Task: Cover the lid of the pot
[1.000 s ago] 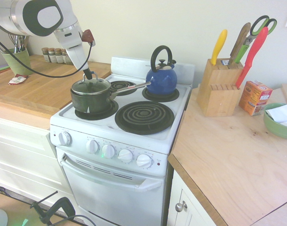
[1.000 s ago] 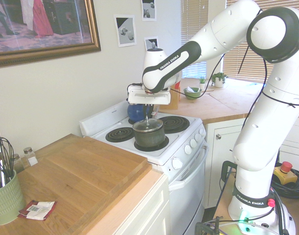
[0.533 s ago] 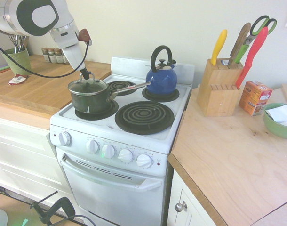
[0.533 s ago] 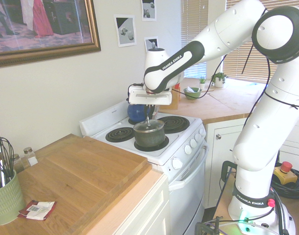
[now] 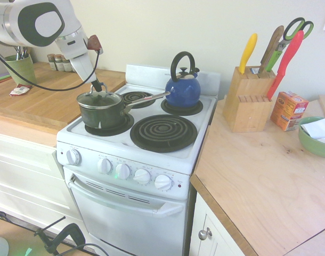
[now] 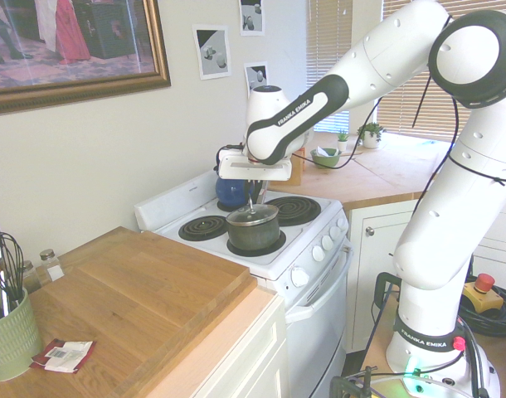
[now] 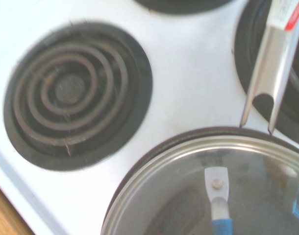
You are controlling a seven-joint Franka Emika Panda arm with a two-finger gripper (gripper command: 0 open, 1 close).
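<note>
We see a dark green-black pot point(image 5: 102, 113) with a silver handle point(image 5: 147, 99) and a white mark on its side, under a clear glass lid point(image 5: 100, 99) rimmed in silver. The stove point(image 5: 131, 176) is white with black coiled burners. The kettle point(image 5: 183, 89) is blue with a black handle. The worktop point(image 5: 258, 181) is light wood; knife handles show yellow, brown, green and red.

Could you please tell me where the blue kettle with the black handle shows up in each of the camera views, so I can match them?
First exterior view: the blue kettle stands on the back right burner, right of the dark saucepan.
Second exterior view: much of its blue body shows behind the saucepan, under the arm's wrist.
Wrist view: not in it.
Shared landmark: the saucepan's round glass lid, seen in all three.
</note>
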